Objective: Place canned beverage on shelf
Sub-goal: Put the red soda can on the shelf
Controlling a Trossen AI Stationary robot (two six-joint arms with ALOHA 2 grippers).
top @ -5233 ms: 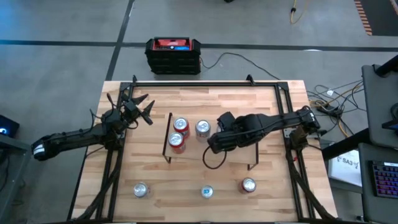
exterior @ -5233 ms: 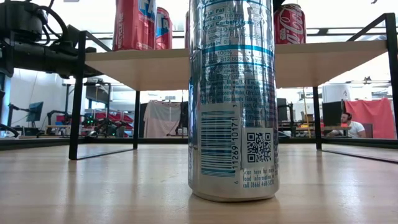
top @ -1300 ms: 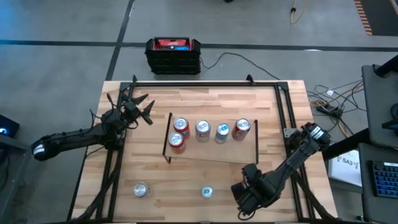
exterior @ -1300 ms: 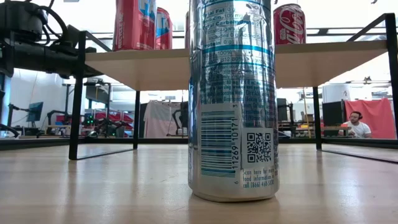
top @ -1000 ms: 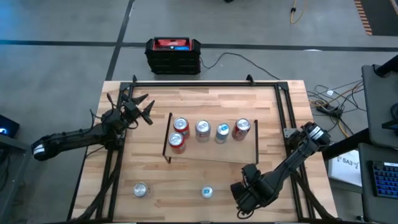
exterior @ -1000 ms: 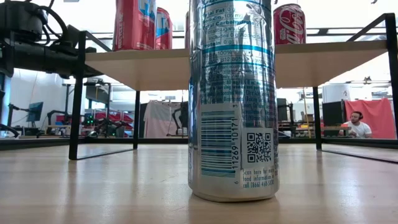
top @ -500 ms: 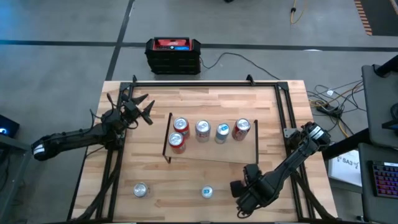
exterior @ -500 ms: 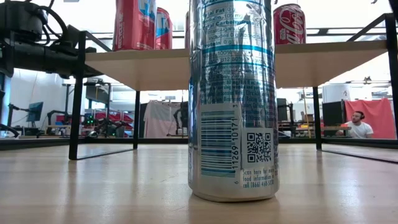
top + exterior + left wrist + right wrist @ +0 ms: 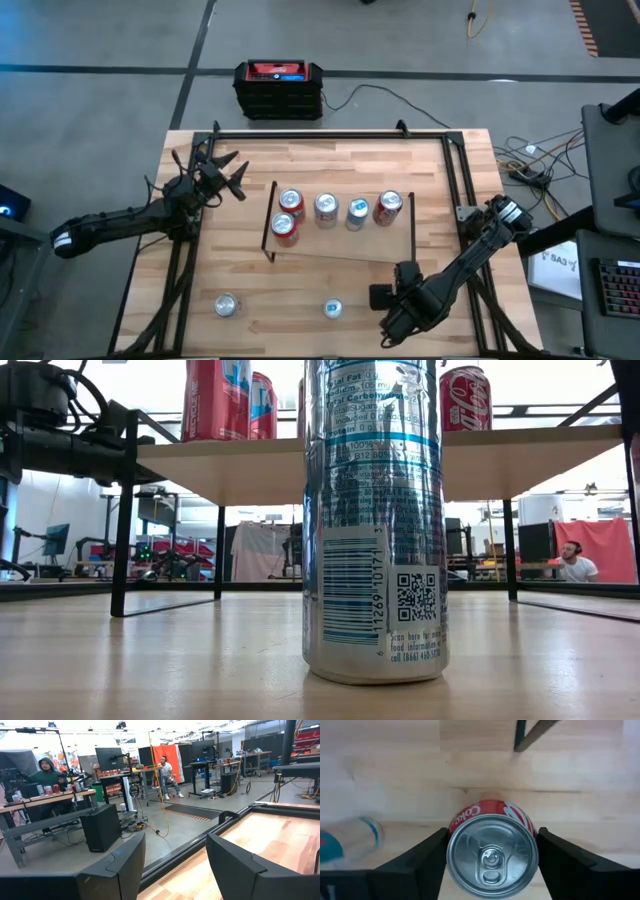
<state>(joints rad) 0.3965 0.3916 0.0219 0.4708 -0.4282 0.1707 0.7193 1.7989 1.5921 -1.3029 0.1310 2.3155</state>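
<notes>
1. Two dark fingers (image 9: 235, 865) of the left gripper (image 9: 175, 865) stand apart, nothing between them
2. Beyond them runs the bench (image 9: 280, 835) edge with its black frame rail
3. Across the grey floor, a hooded person (image 9: 44, 770) sits at a desk; another (image 9: 164, 770) sits by an orange screen

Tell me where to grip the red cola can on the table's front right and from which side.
Grip the red cola can across its round side wall just under the rim, coming straight down. It stands upright, lid up, and the right end effector already straddles it.
</notes>
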